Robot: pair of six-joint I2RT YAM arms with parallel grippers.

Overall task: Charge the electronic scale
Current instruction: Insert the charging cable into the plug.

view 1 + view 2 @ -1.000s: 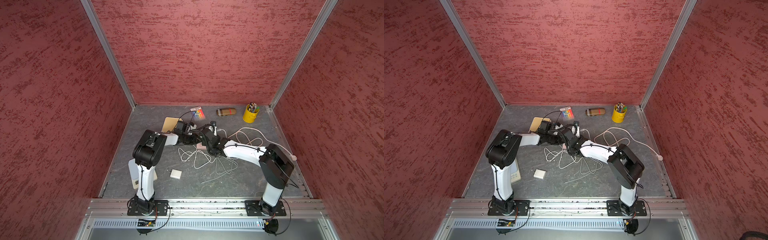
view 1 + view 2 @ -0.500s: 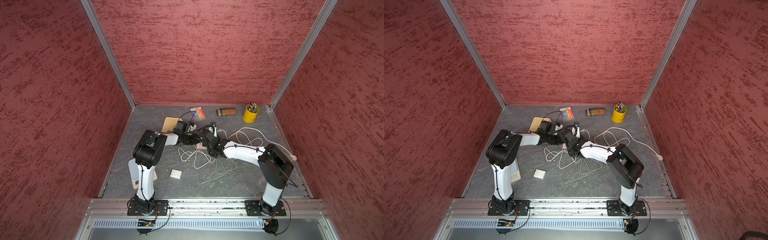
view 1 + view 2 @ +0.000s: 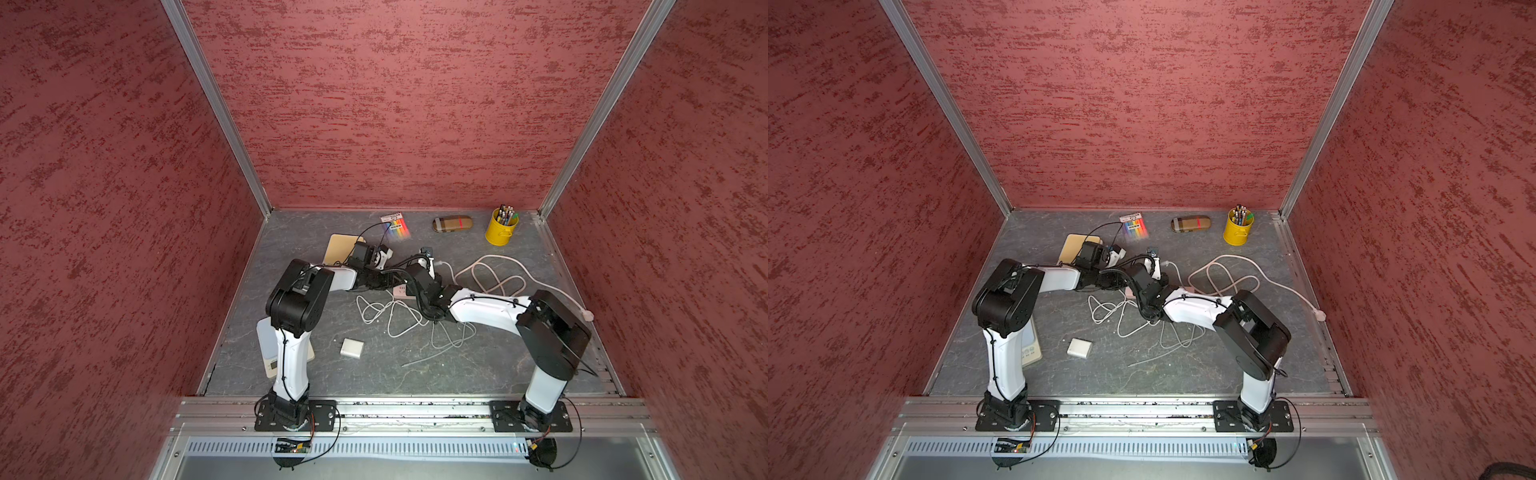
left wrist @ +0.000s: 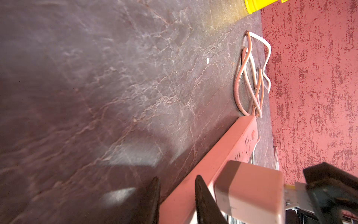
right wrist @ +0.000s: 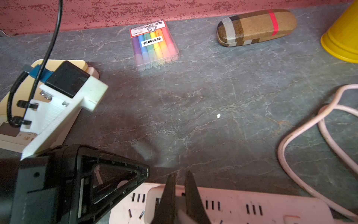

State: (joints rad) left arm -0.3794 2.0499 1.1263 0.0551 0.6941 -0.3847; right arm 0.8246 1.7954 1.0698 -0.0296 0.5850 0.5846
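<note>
Adapter (image 4: 249, 194) atop power strip (image 4: 222, 151)

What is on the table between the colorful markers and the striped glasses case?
Nothing. Only bare gray table lies between the markers and the glasses case, clearest in the right wrist view.

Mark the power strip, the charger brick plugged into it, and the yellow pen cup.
power strip (image 5: 232, 208): right wrist view, top face between two socket groups.
charger brick (image 4: 249, 192): left wrist view, broad side face.
yellow pen cup (image 3: 500, 232): a top view, outer wall.
</note>
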